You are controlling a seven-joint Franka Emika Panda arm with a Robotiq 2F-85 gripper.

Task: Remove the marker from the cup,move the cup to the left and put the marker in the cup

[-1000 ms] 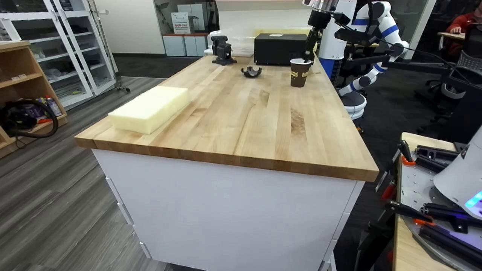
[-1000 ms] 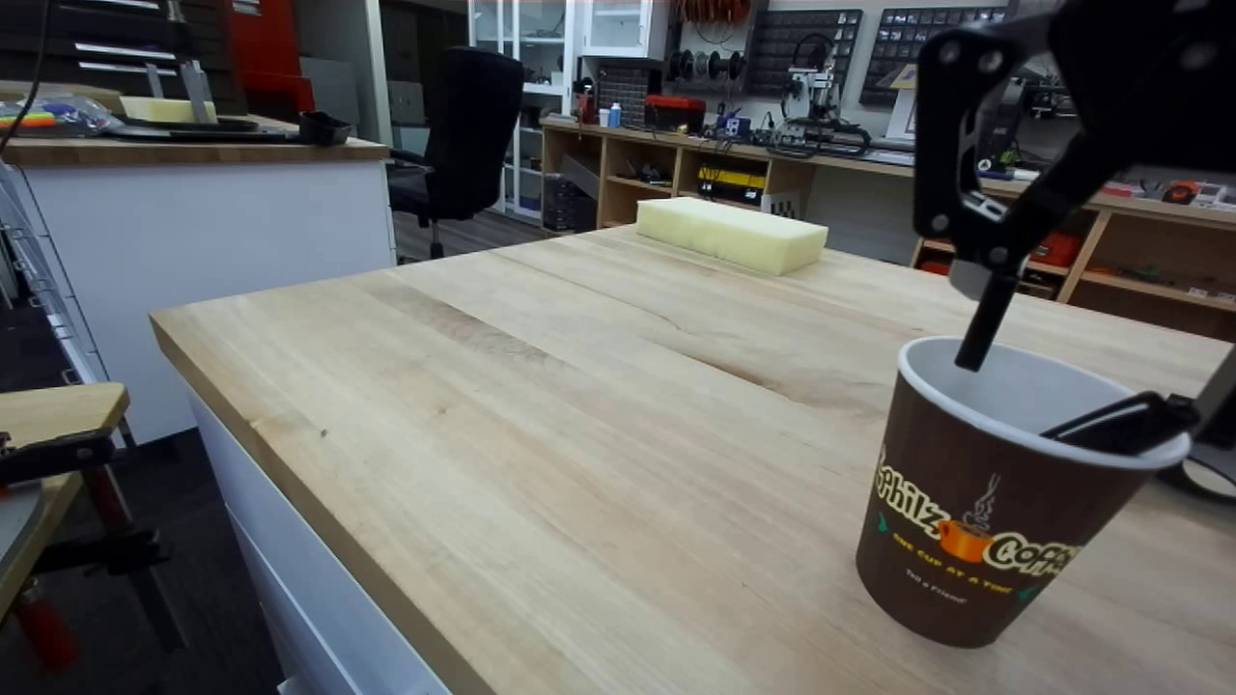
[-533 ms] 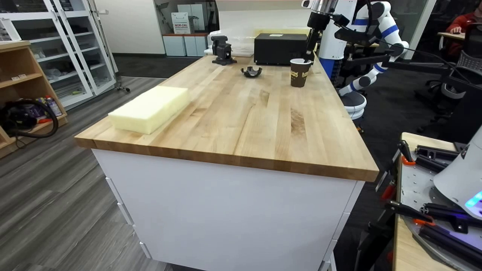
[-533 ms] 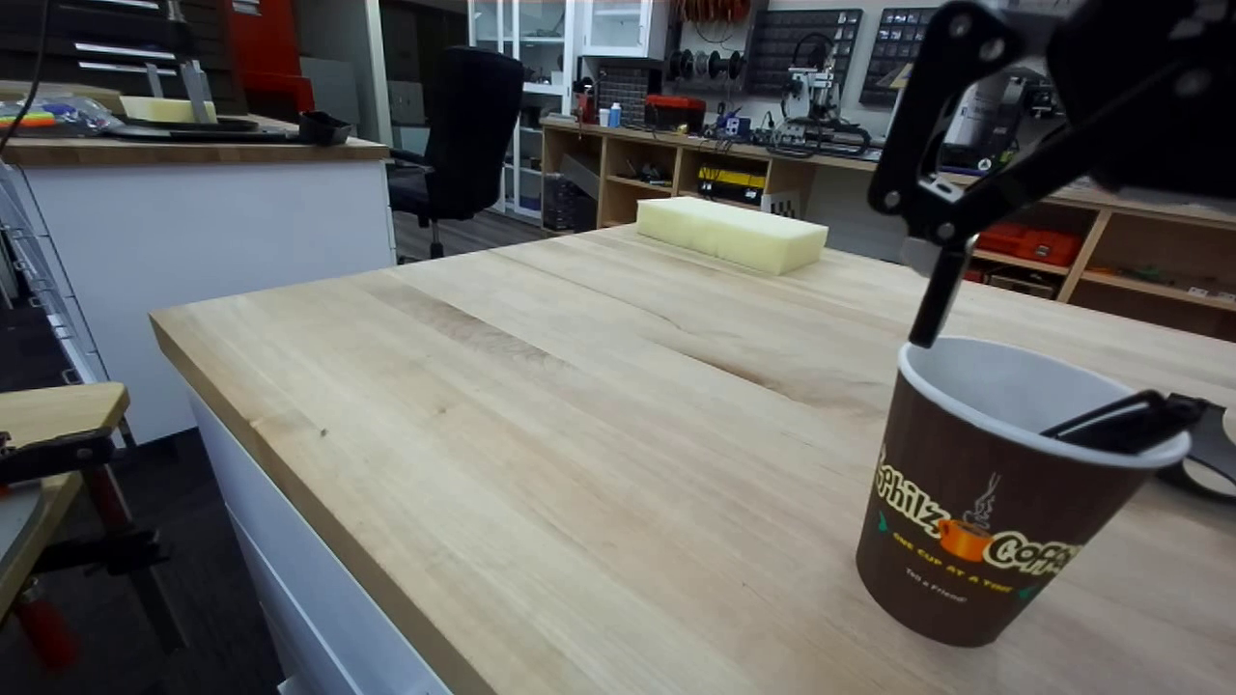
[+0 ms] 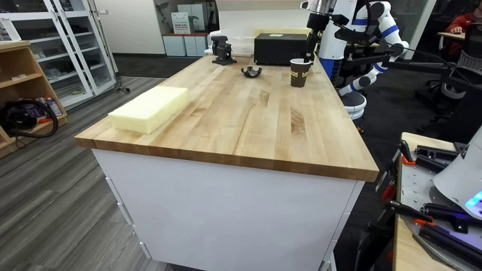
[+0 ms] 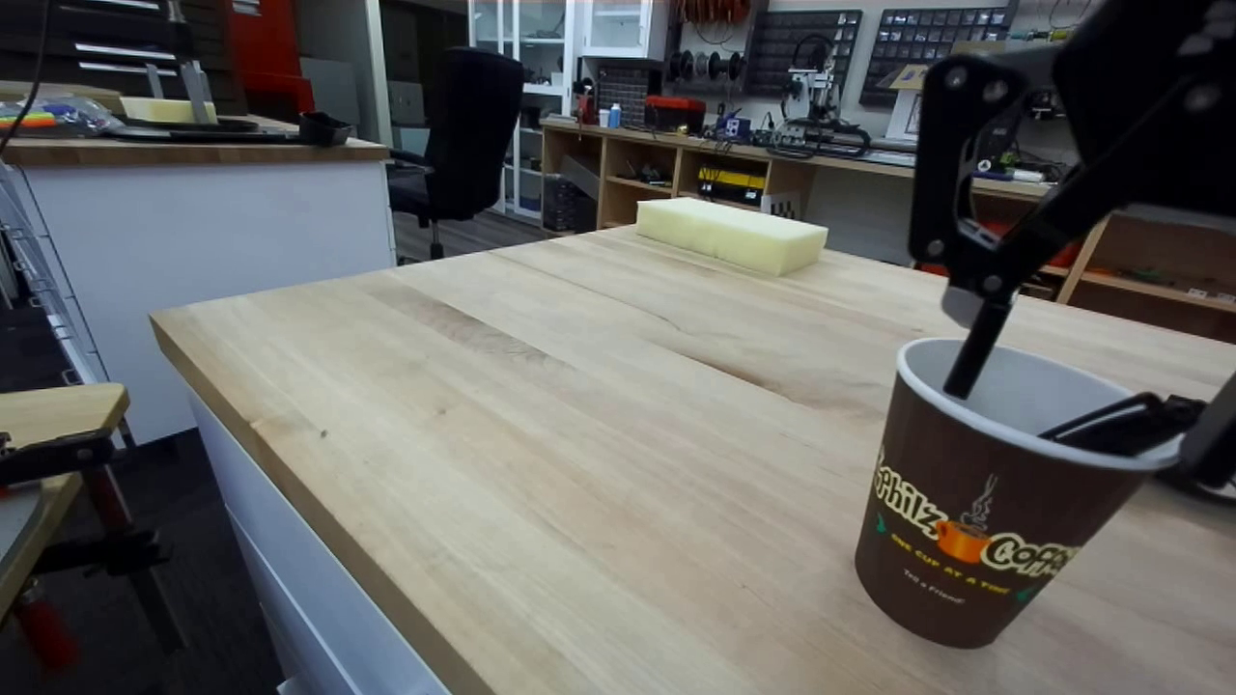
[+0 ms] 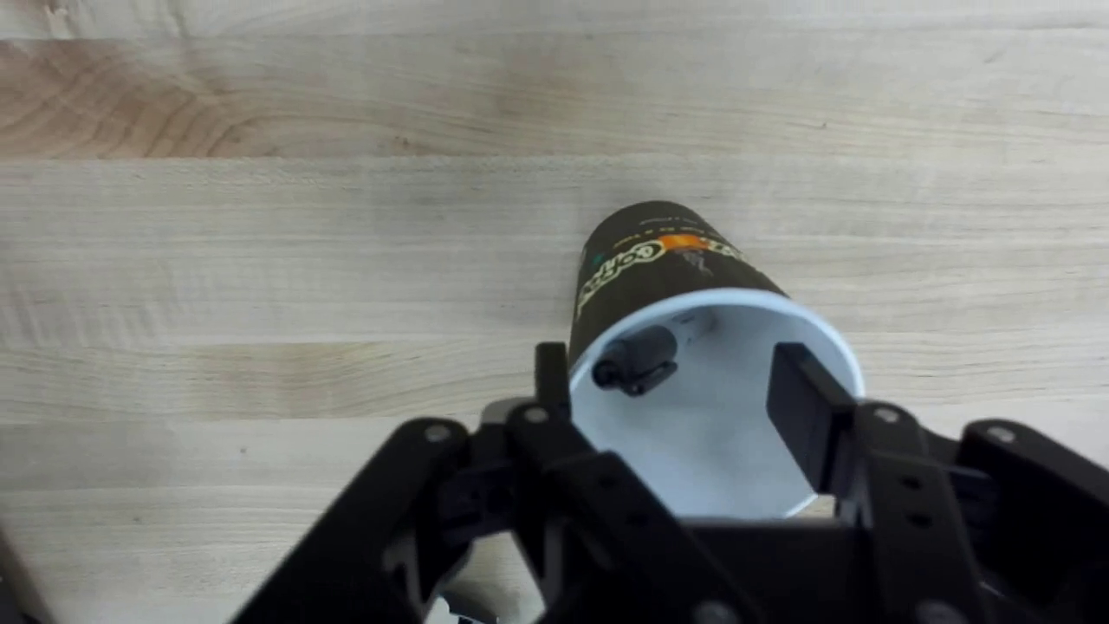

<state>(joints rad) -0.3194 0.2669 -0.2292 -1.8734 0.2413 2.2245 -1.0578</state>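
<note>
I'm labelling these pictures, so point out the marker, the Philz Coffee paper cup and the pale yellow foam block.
Marker [image 7: 645, 350]: wrist view, on its dark cap.
Philz Coffee paper cup [image 6: 1014, 487]: an exterior view, on its brown outer wall.
Pale yellow foam block [image 5: 148, 106]: an exterior view, on its top face.

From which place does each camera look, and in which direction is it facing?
An exterior view: beyond the end of the table, facing along it to the cup; jaws small.
An exterior view: near the cup, slightly higher, facing across the table to the yellow block; jaws large, cropped.
Wrist view: above the cup, facing down at the marker inside; jaws apart at the bottom.
Both exterior views share cup, table, yellow block, jaws.
</note>
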